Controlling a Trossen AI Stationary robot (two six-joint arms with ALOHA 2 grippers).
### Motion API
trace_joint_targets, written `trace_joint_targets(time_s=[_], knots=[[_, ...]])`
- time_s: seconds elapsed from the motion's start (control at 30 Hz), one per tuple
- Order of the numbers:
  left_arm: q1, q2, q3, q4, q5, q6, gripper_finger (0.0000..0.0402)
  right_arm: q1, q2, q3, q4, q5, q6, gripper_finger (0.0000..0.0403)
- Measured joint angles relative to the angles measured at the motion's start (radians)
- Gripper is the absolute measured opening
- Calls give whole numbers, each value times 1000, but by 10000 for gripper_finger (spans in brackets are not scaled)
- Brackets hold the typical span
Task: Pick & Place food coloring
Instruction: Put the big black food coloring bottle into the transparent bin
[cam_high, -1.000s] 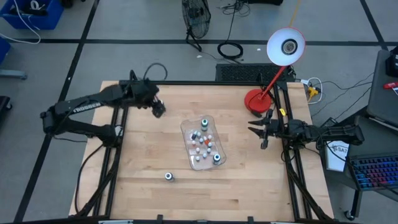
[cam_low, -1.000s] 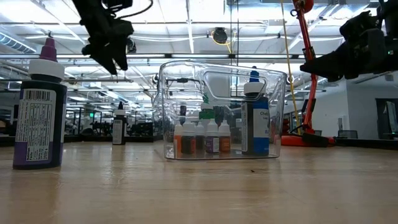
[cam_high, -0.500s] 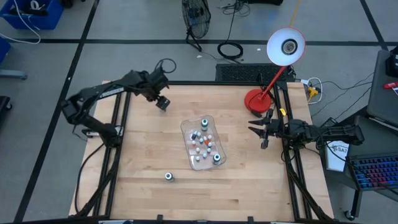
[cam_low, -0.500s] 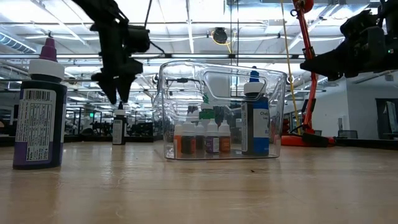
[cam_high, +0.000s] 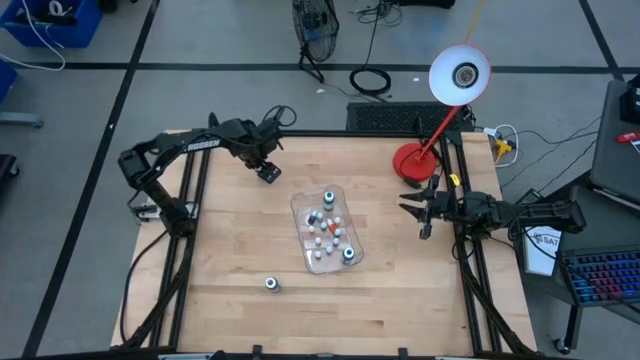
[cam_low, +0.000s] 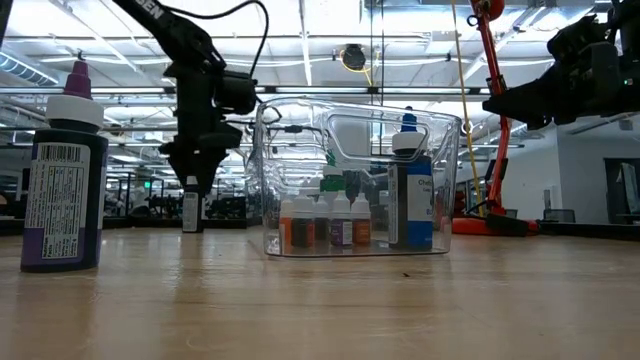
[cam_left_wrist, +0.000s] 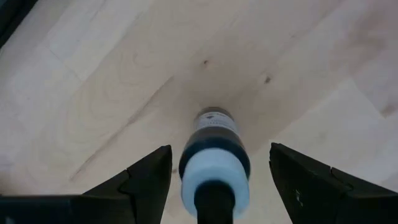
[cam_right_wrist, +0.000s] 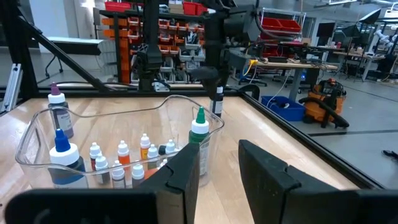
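A clear plastic tray (cam_high: 299, 209) sits near the middle of the wooden tabletop (cam_high: 240, 270). A red desk lamp (cam_high: 411, 160) with a white shade (cam_high: 459, 74) stands at the tabletop's far right corner. A fan (cam_high: 314, 24) and a coiled cable (cam_high: 371, 81) lie on the floor beyond.

Dark jointed arms, black looping cable, white lettering, flat black fingers (cam_left_wrist: 146, 180).

Tiny capped food coloring bottles (cam_high: 327, 227) upright, mostly in tray
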Motion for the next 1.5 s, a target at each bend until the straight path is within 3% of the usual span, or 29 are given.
trace_joint_targets(time_s=[0.27, 0.5, 0.73, 0.97, 1.17, 1.3, 1.5], knots=[[0, 23, 0, -4, -4, 18, 254, 0, 0, 0, 0, 0, 0, 100], [0, 23, 0, -4, -5, 63, 142, 0, 0, 0, 0, 0, 0, 100], [-34, -13, 51, -73, -7, 115, 142, 0, 0, 0, 0, 0, 0, 100], [-242, -118, 342, -284, -54, 77, 142, 0, 0, 0, 0, 0, 0, 100], [-499, -65, 590, -343, -173, 51, 142, 0, 0, 0, 0, 0, 0, 100], [-613, 29, 658, -366, -176, 79, 142, 0, 0, 0, 0, 0, 0, 100], [-641, 178, 663, -351, -162, 114, 142, 0, 0, 0, 0, 0, 0, 100]])
